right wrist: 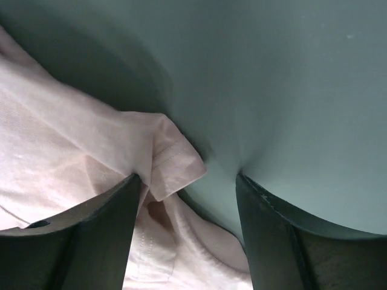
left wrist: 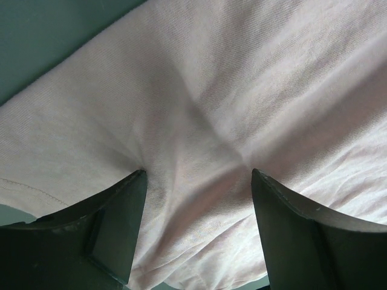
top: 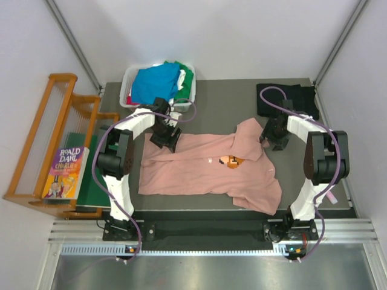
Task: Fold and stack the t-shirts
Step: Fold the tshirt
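Observation:
A dusty-pink t-shirt (top: 205, 172) with a small orange-brown print (top: 231, 161) lies spread and rumpled across the middle of the table. My left gripper (top: 166, 142) stands over its far left edge. In the left wrist view that gripper (left wrist: 198, 175) is open, both tips down on the pink cloth (left wrist: 199, 109) with a soft ridge between them. My right gripper (top: 273, 140) is at the shirt's far right part. It (right wrist: 187, 178) is open too: a hemmed corner (right wrist: 175, 160) lies by its left finger, while the right finger (right wrist: 284, 241) is over bare table.
A folded black t-shirt (top: 287, 99) lies at the back right. A white bin (top: 128, 84) at the back left holds blue (top: 154, 84), green and white shirts. A wooden rack (top: 45, 139), a book (top: 65, 172) and a dark-green board (top: 97, 187) stand at the left.

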Controlling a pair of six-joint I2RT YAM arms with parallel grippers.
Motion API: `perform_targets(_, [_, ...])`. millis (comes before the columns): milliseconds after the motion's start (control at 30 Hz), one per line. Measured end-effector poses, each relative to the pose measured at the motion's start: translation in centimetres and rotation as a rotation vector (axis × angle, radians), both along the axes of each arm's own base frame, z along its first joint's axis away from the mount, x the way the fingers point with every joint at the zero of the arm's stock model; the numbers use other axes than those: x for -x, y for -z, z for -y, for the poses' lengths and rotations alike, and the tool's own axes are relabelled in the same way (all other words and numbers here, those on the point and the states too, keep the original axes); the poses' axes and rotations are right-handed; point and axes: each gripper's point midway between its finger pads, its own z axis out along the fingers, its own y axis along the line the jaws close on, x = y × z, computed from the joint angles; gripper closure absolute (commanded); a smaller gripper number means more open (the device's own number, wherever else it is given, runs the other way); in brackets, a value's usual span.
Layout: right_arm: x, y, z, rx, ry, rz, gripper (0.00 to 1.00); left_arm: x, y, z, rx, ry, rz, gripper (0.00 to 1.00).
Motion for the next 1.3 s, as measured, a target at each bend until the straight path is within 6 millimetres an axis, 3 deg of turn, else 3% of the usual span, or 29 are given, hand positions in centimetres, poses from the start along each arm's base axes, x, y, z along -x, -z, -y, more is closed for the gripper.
perform_targets(100, [-0.2,0.0,-0.3,-0.026,-0.003,0.012,0.57,0.0,0.0,0.0,0.001,-0.003,-0.002,0.26])
perform_targets(133, [-0.3,0.1,-0.5,-0.035,-0.004,0.016,0.72,0.0,0.0,0.0,0.001,-0.004,-0.001,0.26])
perform_targets(233, [-0.4,0.4,-0.9,-0.062,-0.006,0.027,0.87,0.0,0.0,0.0,0.001,-0.007,-0.002,0.25])
perform_targets(467, [-0.5,0.6,-1.3,-0.086,-0.013,0.03,0.99,0.2,0.2,0.0,0.001,-0.012,-0.007,0.26])
perform_targets(733, [0.1,-0.2,-1.4,-0.087,-0.018,0.025,0.98,0.2,0.3,0.0,0.004,-0.018,-0.003,0.26])
perform_targets(1100, [1.4,-9.0,-2.5,-0.124,-0.062,0.208,0.97,0.2,0.2,0.1,0.009,-0.02,0.0,0.26])
perform_targets(1200, [2.7,-9.0,-2.9,-0.14,-0.068,0.205,0.97,0.2,0.2,0.1,0.009,-0.02,0.0,0.25])
perform_targets(1300, [4.5,-7.7,-3.2,-0.151,-0.065,0.164,0.98,0.2,0.2,0.1,0.009,-0.02,0.0,0.26])
